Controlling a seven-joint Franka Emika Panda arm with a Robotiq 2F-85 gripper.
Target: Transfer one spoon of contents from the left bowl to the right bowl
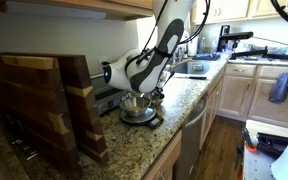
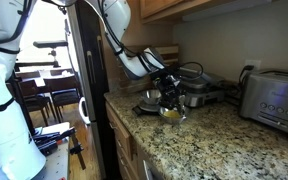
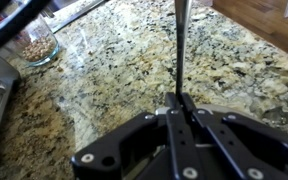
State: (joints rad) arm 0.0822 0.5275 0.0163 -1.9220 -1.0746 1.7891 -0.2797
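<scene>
In the wrist view my gripper (image 3: 181, 100) is shut on the thin dark handle of the spoon (image 3: 181, 45), which runs straight away from the fingers over the speckled granite; its bowl end is out of frame. A small round vessel holding tan contents (image 3: 36, 44) sits at the top left of that view; which bowl it is I cannot tell. In both exterior views the gripper (image 1: 156, 95) (image 2: 169, 93) hangs just above the steel bowls. The left bowl (image 2: 148, 100) (image 1: 136, 108) is the wider one. The right bowl (image 2: 173, 113) shows a yellowish glint inside.
Wooden cutting boards (image 1: 44, 105) stand upright on the granite counter (image 3: 94, 90). A toaster (image 2: 274, 100) and a dark appliance (image 2: 200, 86) stand against the wall. A sink (image 1: 189, 68) lies farther along. The counter edge (image 2: 119, 115) is close to the bowls.
</scene>
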